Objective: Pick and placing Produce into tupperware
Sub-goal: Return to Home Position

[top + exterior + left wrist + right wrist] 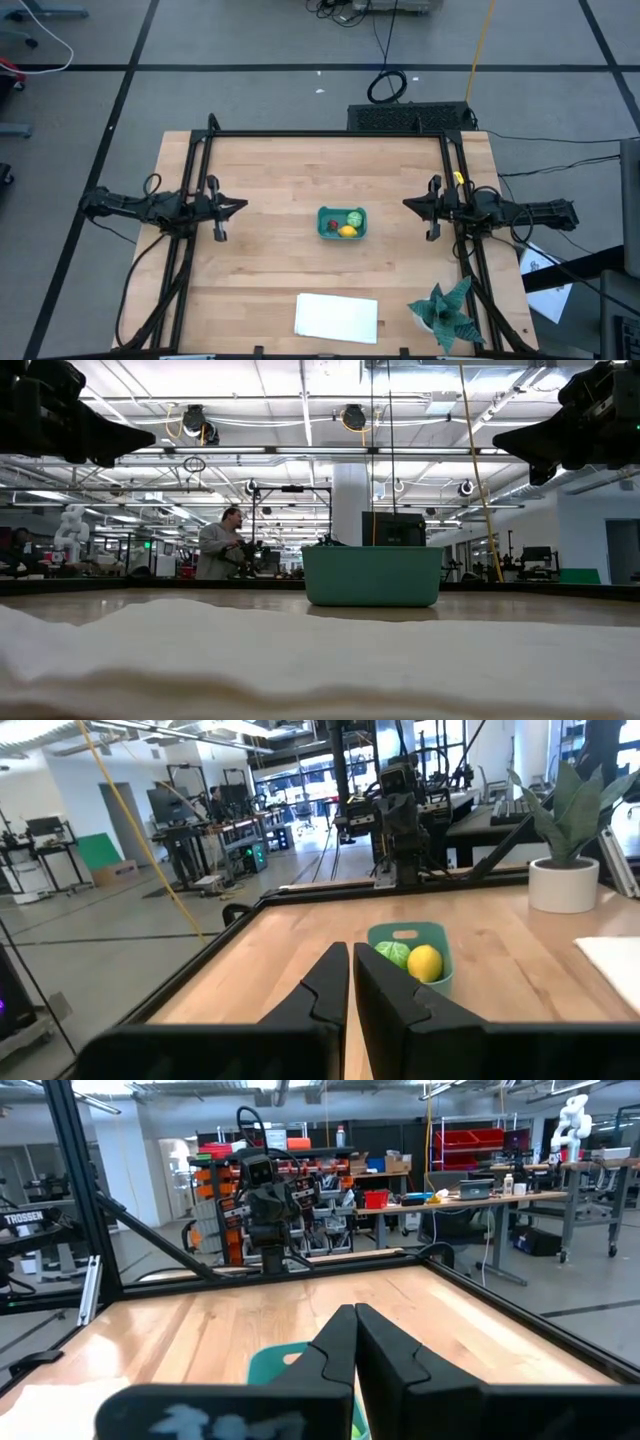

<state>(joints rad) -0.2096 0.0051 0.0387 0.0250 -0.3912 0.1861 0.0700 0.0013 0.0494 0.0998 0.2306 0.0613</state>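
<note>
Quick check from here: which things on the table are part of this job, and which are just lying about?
Job: teal tupperware; inside it yellow lemon, green ball, dark red piece; left gripper and right gripper, both shut, either side.
Lying about: flat white rectangle; spiky potted plant.

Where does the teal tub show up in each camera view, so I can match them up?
High view: tub at the table's middle.
Low view: just right of centre, on the table.
Left wrist view: just beyond the left gripper.
Right wrist view: partly hidden behind the right gripper.
Shared landmark: the white sheet, in the high, low and left wrist views.
</note>
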